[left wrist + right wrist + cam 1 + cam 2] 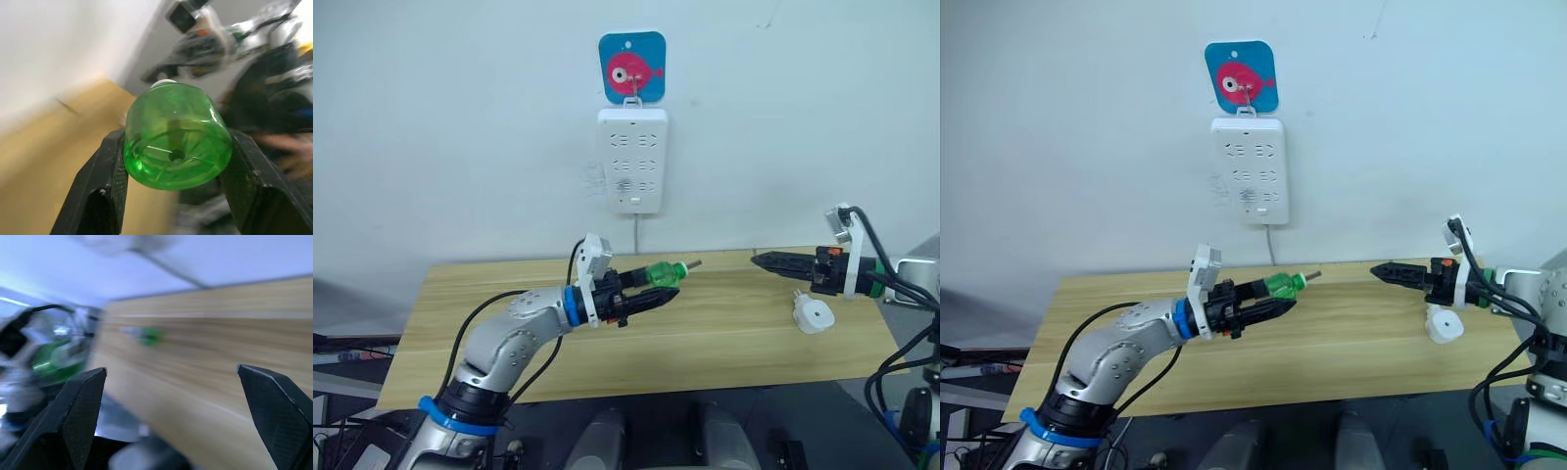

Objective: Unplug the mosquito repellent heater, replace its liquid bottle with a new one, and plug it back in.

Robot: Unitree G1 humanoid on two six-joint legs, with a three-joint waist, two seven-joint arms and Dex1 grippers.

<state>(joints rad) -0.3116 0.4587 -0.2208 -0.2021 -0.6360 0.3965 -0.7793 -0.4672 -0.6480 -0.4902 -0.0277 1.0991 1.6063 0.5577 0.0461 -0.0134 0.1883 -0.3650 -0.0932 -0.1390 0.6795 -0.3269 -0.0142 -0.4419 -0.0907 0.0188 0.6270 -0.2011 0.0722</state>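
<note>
- Left gripper (651, 299) pinches the green liquid bottle (662, 276) above the desk's (489, 304) middle.
- Right gripper (773, 261), fingers spread, holds nothing; the mosquito repellent heater (814, 315) lies unplugged near the desk's right edge.
- Bottle swap under way; next, seemingly, comes handing bottle to right gripper.

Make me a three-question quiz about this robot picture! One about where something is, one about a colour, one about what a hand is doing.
1. Where is the white heater?
A. lying on the table
B. plugged into the wall strip
C. in the left gripper

2. What colour is the bottle?
A. red
B. green
C. blue

3. What is the right gripper doing?
A. squeezing the bottle
B. open, holding nothing
C. holding the heater

Answers: 1 A, it rests on the table below the right gripper. 2 B, clear green plastic. 3 B, its fingers stand apart with nothing between.
</note>
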